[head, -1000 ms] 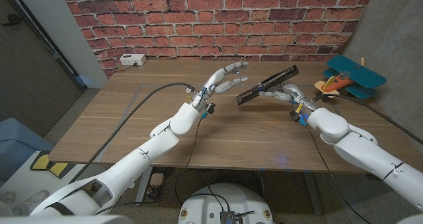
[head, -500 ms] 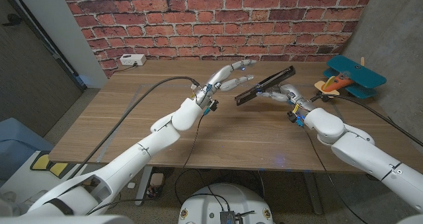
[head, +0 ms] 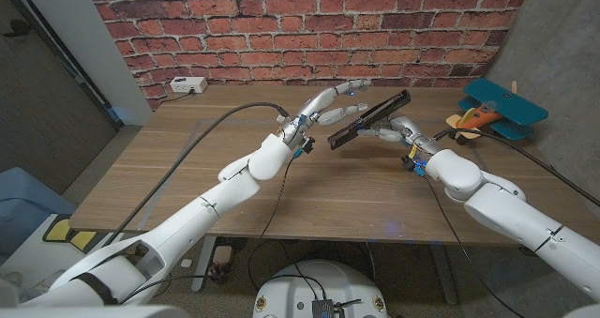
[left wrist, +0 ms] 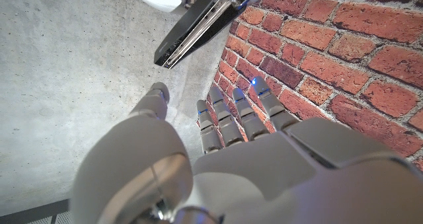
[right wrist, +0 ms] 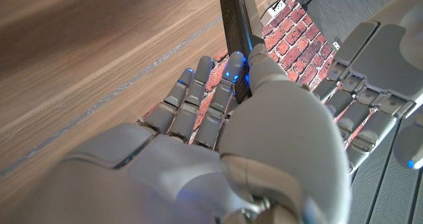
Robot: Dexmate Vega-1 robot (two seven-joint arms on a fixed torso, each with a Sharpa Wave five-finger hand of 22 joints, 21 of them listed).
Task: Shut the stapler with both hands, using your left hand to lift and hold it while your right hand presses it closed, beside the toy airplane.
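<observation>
My right hand [head: 405, 130] holds a long black stapler [head: 368, 118] up off the wooden table [head: 309, 191], tilted with its far end higher. In the right wrist view the right hand [right wrist: 218, 125] grips the stapler [right wrist: 234, 19] between thumb and fingers. My left hand [head: 330, 102] is open with its fingers spread, reaching in close beside the stapler's lower end. From the left wrist, the left hand [left wrist: 258, 151] stays apart from the stapler [left wrist: 198, 26], whose two long halves lie close together. The blue and orange toy airplane [head: 495, 110] stands at the table's far right.
A white socket box [head: 187, 85] sits at the table's back left by the brick wall. Black cables run along both arms across the table. A grey wall stands close behind the airplane on the right.
My left hand has reached further right and forward, closing in on the stapler. My right hand has carried the stapler slightly left.
</observation>
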